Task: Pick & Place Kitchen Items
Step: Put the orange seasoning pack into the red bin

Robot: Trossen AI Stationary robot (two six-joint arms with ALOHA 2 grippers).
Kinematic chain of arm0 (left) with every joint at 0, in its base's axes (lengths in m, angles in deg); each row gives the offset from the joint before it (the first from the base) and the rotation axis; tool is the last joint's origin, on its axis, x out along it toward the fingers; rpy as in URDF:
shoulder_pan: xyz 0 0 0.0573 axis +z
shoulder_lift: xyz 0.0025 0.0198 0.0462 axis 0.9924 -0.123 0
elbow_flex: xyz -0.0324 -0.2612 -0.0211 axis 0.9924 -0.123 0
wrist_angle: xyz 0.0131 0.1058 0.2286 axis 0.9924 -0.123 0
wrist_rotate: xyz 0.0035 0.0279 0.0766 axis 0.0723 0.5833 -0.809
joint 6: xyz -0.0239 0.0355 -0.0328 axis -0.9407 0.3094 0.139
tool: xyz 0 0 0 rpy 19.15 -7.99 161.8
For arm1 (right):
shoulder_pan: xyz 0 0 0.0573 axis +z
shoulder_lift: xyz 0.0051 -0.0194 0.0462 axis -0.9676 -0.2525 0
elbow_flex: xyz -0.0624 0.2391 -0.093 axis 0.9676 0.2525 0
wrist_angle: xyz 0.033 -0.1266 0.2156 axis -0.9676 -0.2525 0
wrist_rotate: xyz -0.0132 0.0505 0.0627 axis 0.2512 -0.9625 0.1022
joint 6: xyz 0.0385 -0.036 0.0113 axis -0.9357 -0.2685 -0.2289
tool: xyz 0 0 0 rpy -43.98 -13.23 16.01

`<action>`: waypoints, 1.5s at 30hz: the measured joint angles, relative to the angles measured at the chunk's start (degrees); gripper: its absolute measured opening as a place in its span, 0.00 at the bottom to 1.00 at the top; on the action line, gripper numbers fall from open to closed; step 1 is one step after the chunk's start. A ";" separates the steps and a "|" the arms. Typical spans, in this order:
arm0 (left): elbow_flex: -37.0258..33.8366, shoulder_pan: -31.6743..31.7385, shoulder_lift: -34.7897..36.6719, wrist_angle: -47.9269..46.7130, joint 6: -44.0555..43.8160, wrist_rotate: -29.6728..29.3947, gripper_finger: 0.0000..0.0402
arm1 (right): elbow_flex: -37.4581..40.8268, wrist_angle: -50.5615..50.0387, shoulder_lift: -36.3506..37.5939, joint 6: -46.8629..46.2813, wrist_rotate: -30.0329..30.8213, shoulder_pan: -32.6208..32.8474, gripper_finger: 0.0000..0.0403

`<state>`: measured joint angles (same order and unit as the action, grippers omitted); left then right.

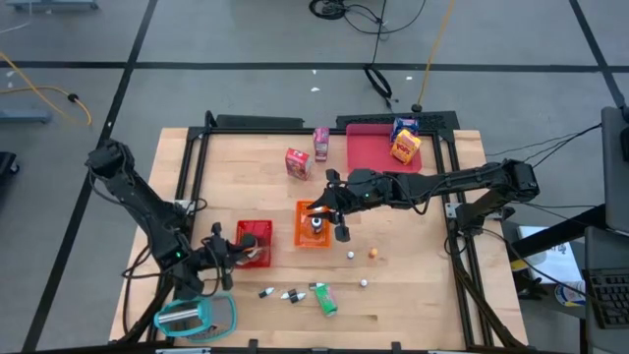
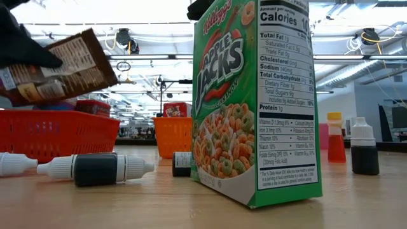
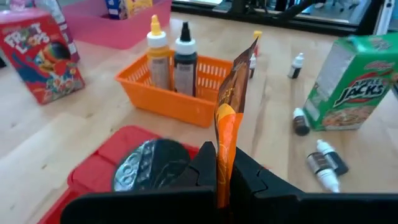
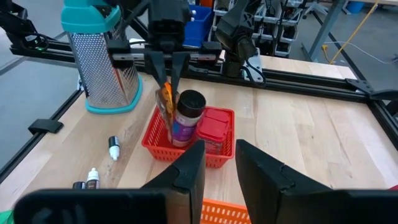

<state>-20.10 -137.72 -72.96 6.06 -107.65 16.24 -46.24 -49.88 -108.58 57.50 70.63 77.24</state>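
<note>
My left gripper [image 3: 222, 158] [image 1: 239, 252] is shut on a flat brown-and-orange packet [image 3: 233, 81] [image 4: 165, 99] [image 2: 57, 67], right above the red bin [image 1: 254, 243] [image 4: 158, 146]. A dark can [image 3: 152, 165] [image 4: 186, 115] and a red-lidded item stand in that bin. My right gripper [image 4: 219, 158] [image 1: 339, 232] hovers open above the orange bin [image 1: 300, 226] [image 3: 168, 102], nothing between its fingers. A yellow bottle [image 3: 155, 56] and a black bottle [image 3: 185, 53] stand upright in the orange bin. My left gripper pinches one end of the packet [image 3: 224, 134] between its two fingers, which slant down from the table's left. The packet sticks out past the fingertips edge-on, tilted, lifted clear above the red bin.
A green Apple Jacks box [image 1: 324, 298] [image 2: 254, 102] stands near the front edge with small bottles [image 1: 278, 293] beside it. Three small bottles stand right of the orange bin. A red cereal box [image 1: 298, 162], a pink carton [image 1: 321, 143] and a pink tray [image 1: 369, 147] are at the back. A teal-rimmed grater [image 1: 197, 315] stands front left.
</note>
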 joint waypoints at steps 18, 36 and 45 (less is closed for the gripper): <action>-7.27 0.02 0.00 10.96 1.15 -4.09 0.03 | 0.00 -0.01 -0.02 0.20 0.00 0.00 0.21; -7.27 1.29 0.00 12.44 3.24 -2.98 0.12 | 0.00 -0.02 -0.02 0.20 0.00 0.00 0.20; -7.27 2.05 0.04 21.18 14.07 -1.39 0.12 | 0.00 -0.07 -0.02 0.20 0.00 0.00 0.20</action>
<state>-27.37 -135.67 -72.92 27.24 -93.58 14.85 -46.24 -49.95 -108.61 57.70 70.63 77.24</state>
